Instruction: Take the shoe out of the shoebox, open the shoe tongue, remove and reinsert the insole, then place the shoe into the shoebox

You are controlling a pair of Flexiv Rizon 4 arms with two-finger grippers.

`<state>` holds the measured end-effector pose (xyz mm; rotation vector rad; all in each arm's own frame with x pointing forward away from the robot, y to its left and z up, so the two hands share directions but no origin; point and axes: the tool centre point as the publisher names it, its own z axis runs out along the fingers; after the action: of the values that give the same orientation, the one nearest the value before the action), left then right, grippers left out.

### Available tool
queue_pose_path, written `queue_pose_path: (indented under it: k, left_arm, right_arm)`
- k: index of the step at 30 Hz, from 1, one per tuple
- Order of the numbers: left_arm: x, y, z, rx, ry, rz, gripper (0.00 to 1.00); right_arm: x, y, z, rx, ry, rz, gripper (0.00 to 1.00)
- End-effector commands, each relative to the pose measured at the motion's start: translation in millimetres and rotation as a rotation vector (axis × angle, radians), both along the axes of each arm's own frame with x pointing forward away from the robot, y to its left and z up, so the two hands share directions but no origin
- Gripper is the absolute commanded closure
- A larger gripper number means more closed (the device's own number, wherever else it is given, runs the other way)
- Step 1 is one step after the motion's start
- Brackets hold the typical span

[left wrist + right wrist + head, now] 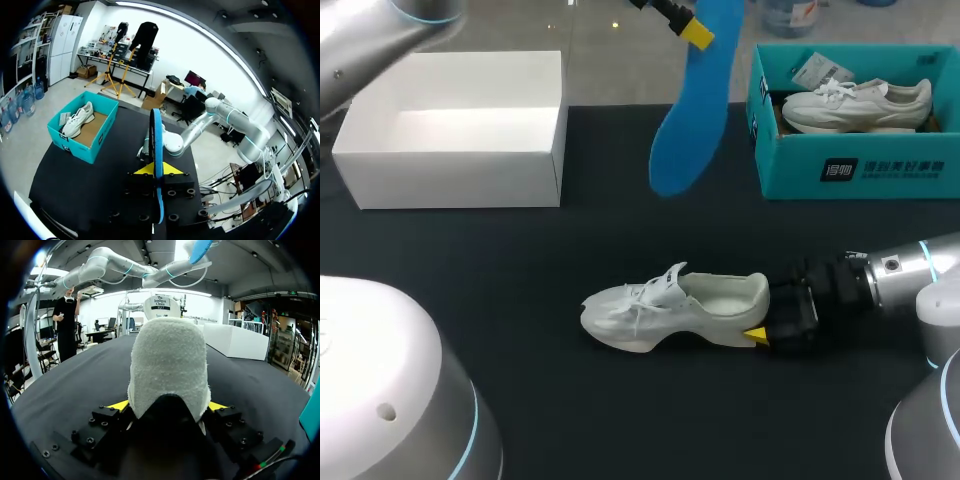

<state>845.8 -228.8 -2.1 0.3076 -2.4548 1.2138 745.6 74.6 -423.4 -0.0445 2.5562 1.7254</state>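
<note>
Head view | shoe [670,310] toe left, heel clamped by right claw [769,322] | left claw [697,32] clamps hanging insole [692,115]

Black print stood on the front wall of the teal shoebox [790,172]. It was a small square logo [839,170] with two short lines of characters beside it, too small to be made out. A paper tag [814,70] lay inside that box, its dark marks unreadable. The words "The Intelligent Choice" could be read in the right wrist view.
</note>
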Motion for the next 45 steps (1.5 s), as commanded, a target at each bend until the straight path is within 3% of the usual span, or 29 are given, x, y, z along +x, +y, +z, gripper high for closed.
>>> queue_pose_path:
  k: [1,9,17,34,35,36,45]
  left_arm:
    - [21.3,20,0,-0.042,0.082,-0.048,1.0]
    - [30.6,48,2,-0.102,0.2,-0.066,1.0]
    - [23.2,67,28,-0.16,0.253,-0.079,1.0]
    - [21.5,65,32,-0.169,0.313,-0.058,1.0]
    - [21.5,65,32,-0.169,0.313,-0.058,1.0]
    - [21.5,65,32,-0.169,0.313,-0.058,1.0]
    - [21.5,65,32,-0.169,0.313,-0.058,1.0]
  right_arm:
    - [0.2,2,-3,-0.004,0.001,0.0,1.0]
    - [0.2,2,-3,-0.004,0.001,0.0,1.0]
    - [0.2,2,-3,-0.004,0.001,0.0,1.0]
    - [0.2,2,-3,-0.004,0.001,0.0,0.99]
    - [0.2,2,-3,-0.004,0.001,0.0,0.36]
    - [0.2,2,-3,-0.004,0.001,0.0,0.0]
    - [-3.7,-4,17,-0.013,-0.029,0.001,0.0]
